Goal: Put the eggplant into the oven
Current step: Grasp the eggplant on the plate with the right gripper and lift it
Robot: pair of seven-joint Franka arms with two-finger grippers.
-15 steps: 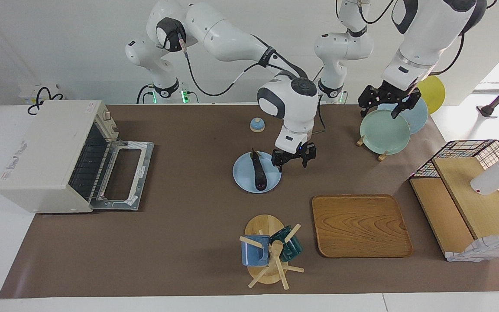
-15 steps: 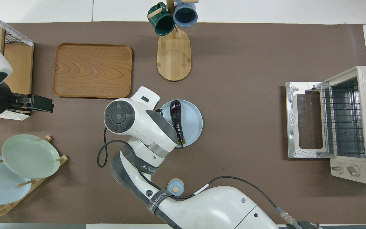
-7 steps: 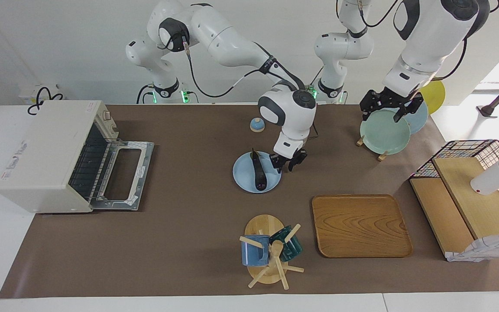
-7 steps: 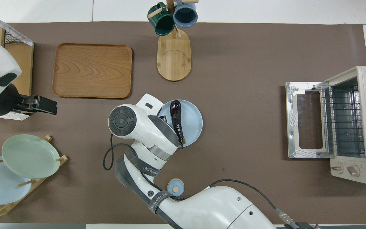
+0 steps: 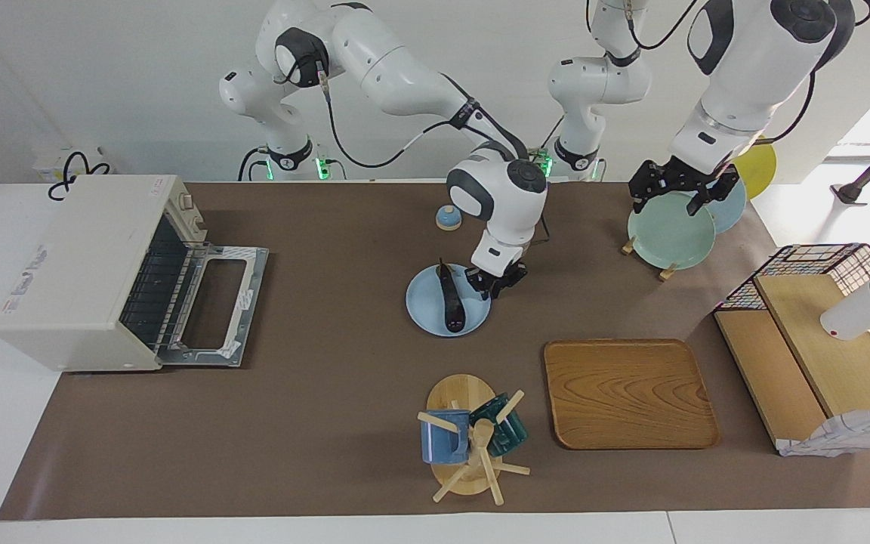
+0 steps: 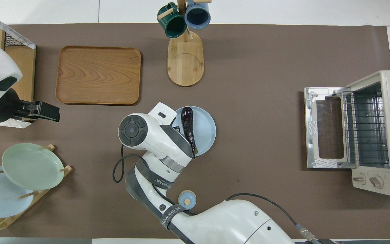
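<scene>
The eggplant (image 5: 450, 302) (image 6: 187, 123), slim and dark purple, lies on a light blue plate (image 5: 424, 306) (image 6: 206, 130) at the middle of the table. My right gripper (image 5: 492, 283) is low at that plate's rim, beside the eggplant on the side toward the left arm's end; the wrist hides it from overhead. Nothing shows in its grip. The cream oven (image 5: 80, 272) (image 6: 381, 132) stands at the right arm's end with its door (image 5: 216, 306) (image 6: 323, 127) dropped open and the wire rack showing. My left gripper (image 5: 678, 189) (image 6: 46, 112) waits open in the air by the plate rack.
A rack of plates (image 5: 669, 230) stands near the left arm's base. A wooden tray (image 5: 627, 393), a mug tree (image 5: 465, 438) with two mugs and a wire shelf unit (image 5: 820, 332) sit farther from the robots. A small blue knob (image 5: 448, 217) lies nearer the robots than the plate.
My right gripper has turned, come down and shifted toward the eggplant, reaching the plate's rim. The left gripper has hardly moved. The eggplant has not moved.
</scene>
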